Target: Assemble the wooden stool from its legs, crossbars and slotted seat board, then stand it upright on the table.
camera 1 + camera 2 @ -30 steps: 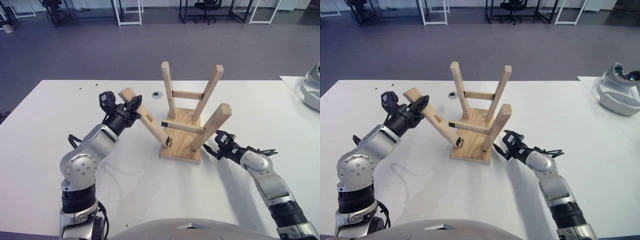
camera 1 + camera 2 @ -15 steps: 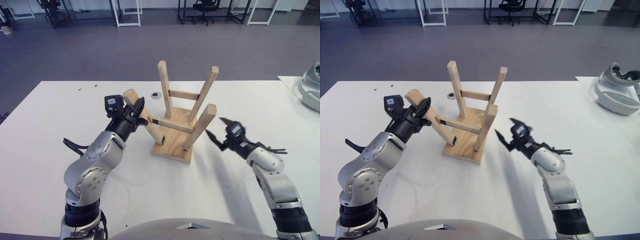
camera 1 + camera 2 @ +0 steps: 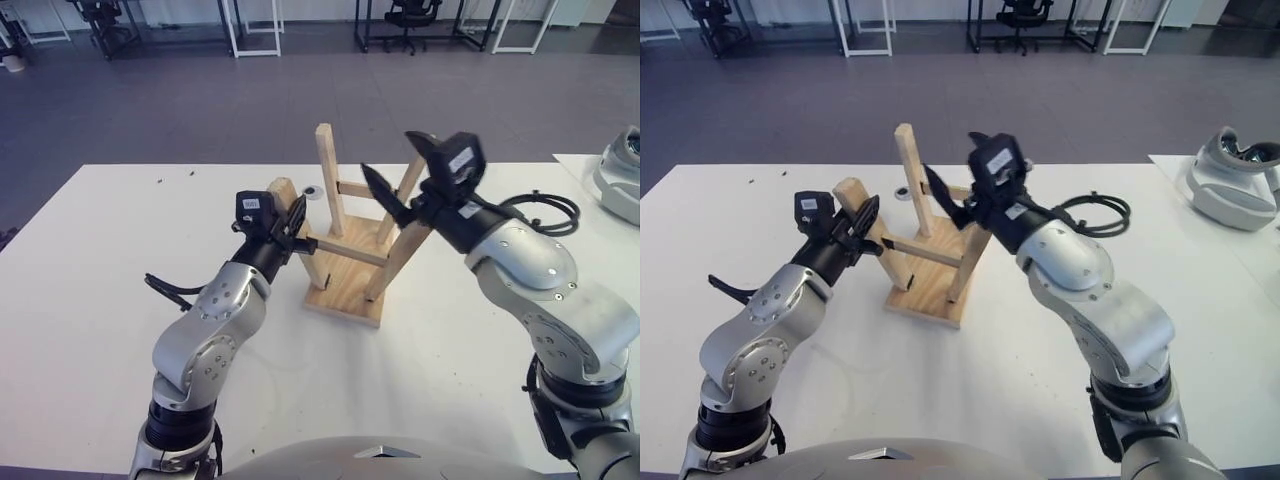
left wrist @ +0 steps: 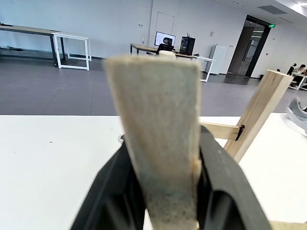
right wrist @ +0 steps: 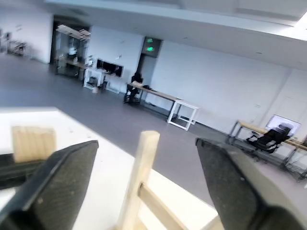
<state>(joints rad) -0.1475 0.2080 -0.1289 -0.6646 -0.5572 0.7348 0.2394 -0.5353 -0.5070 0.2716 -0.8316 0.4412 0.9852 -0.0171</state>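
The wooden stool lies upside down on the white table, its seat board (image 3: 348, 300) flat and its legs pointing up. Two legs (image 3: 329, 180) stand at the back with a crossbar (image 3: 358, 188) between them. A second crossbar (image 3: 345, 250) runs from the near right leg (image 3: 395, 262) to the near left leg (image 3: 303, 250). My left gripper (image 3: 293, 222) is shut on the top of that near left leg (image 4: 158, 143). My right gripper (image 3: 390, 168) hangs open above the stool, a back leg (image 5: 139, 177) showing between its fingers (image 5: 53, 191), apart from it.
A white headset (image 3: 1232, 185) lies at the table's right edge. A small dark round piece (image 3: 314, 190) sits on the table behind the stool. A black cable (image 3: 545, 208) loops off my right arm. Bare table surface lies in front and to the left.
My right gripper left the near right leg and rose from the table to above the stool. My left gripper moved right with its leg, which now stands steeper; the stool slid slightly left.
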